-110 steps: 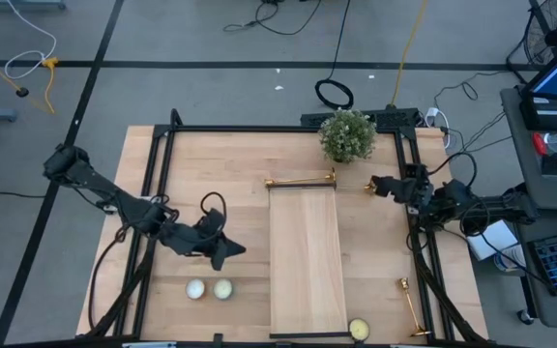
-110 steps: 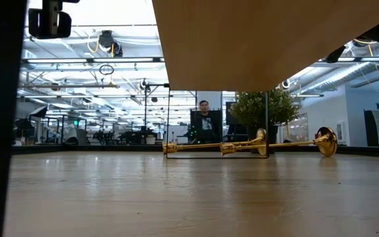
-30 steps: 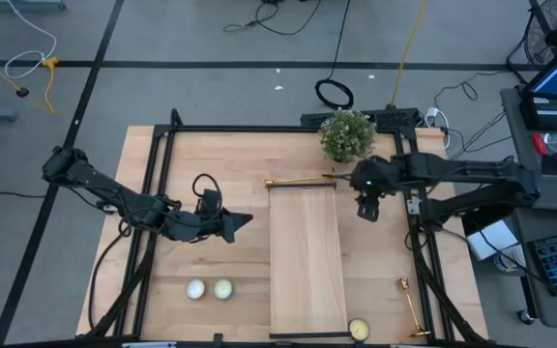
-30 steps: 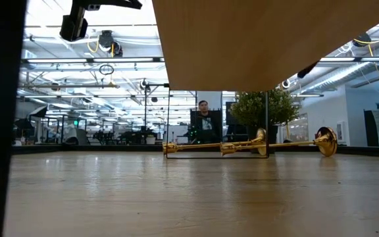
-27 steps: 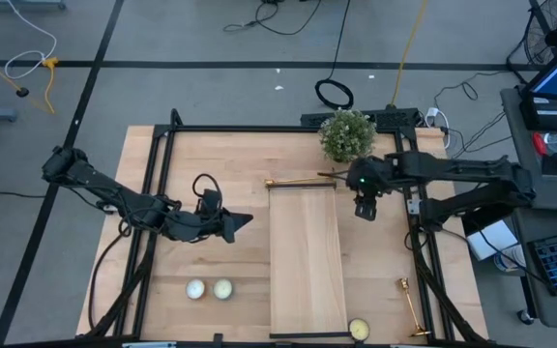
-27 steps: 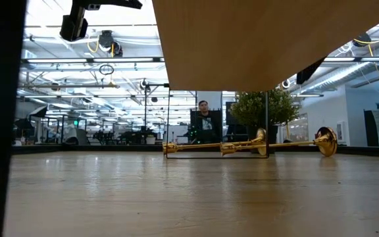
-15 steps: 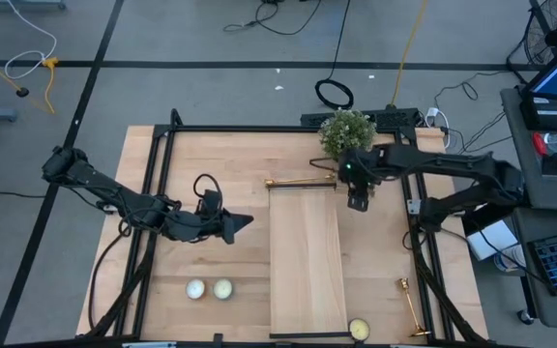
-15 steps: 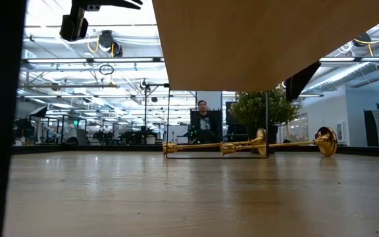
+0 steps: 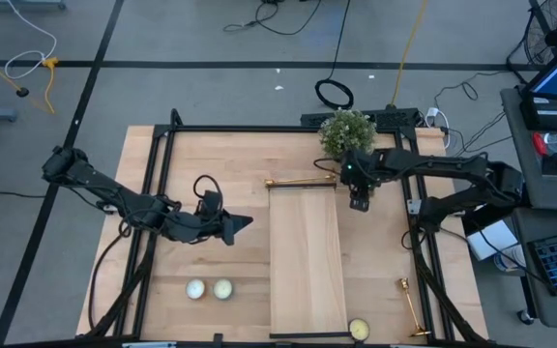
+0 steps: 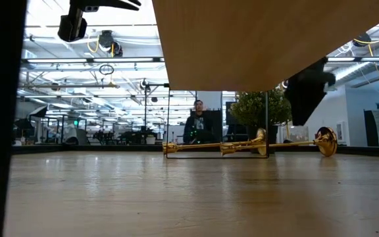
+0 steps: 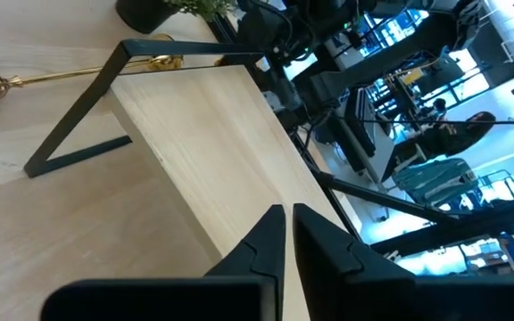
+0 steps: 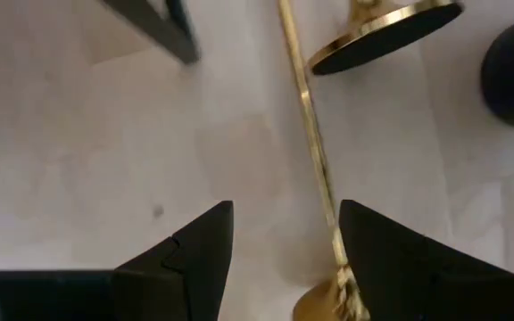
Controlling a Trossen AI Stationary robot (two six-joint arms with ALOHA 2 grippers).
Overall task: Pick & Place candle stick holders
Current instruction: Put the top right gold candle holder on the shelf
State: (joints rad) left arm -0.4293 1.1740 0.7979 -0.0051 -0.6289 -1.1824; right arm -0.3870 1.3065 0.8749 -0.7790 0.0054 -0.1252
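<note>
Right gripper (image 9: 359,201): above far edge of table (image 9: 220,155), beside plant (image 9: 346,133); jaws wide, empty, straddling stem of holder (image 12: 315,165) lying flat below, stem nearer one finger (image 12: 391,250). Second holder (image 9: 300,181): lying along far end of raised board (image 9: 306,261). Third holder (image 9: 410,307): lying near right near corner. Left gripper (image 9: 238,222): left of board, jaws closed, empty. Candles (image 9: 209,288): near edge

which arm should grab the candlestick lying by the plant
The right. Its open end effector hangs just above the brass candlestick lying beside the potted plant. The left end effector, shut, sits farther off, left of the raised board.
</note>
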